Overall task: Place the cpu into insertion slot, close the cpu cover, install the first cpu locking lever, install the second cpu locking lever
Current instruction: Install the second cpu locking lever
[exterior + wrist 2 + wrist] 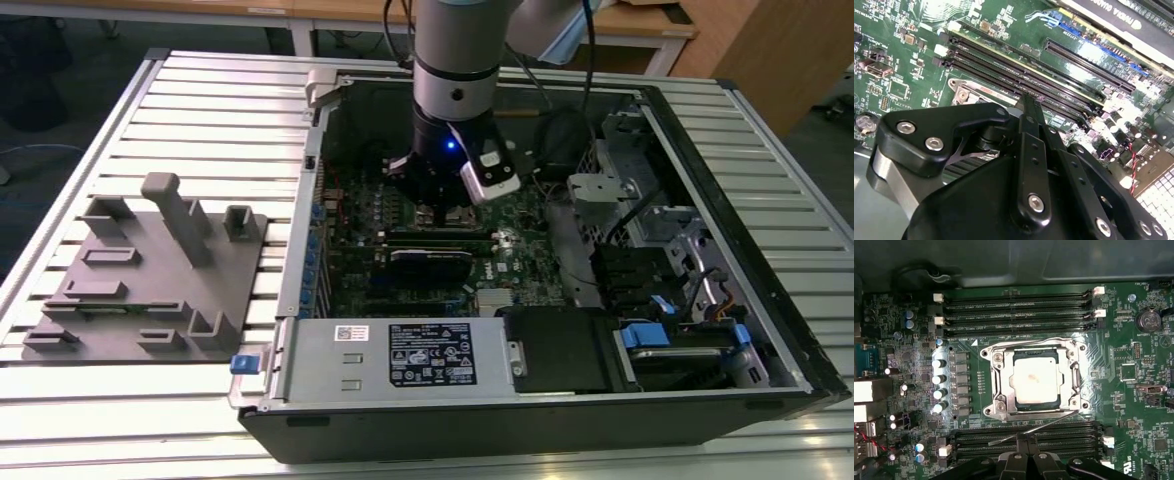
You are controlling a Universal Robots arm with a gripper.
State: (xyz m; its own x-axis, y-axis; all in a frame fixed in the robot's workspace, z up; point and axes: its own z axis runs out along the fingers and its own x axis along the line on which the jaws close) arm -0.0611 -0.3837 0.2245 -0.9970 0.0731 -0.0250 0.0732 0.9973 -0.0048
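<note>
- An open computer case (747, 330) lies on the slatted table (200, 100); the arm reaches down into it over the green motherboard (354, 215).
- The cpu (1036, 379) sits inside the insertion slot (999, 405), silver top up, between two banks of black memory slots (1014, 315).
- The cpu cover (1075, 376) appears to lie flat around the chip, its window framing the top.
- A thin locking lever (1039, 427) slants out from the near side of the socket, over the nearer memory slots, apparently unlatched.
- The hand (1026, 440) hovers just beside that lever's free end, fingers drawn together, holding nothing as far as I can tell.
- At the case's near end sits a power supply box (400, 355); a grey fixture block (147, 270) rests on the table at the exterior view's left.
</note>
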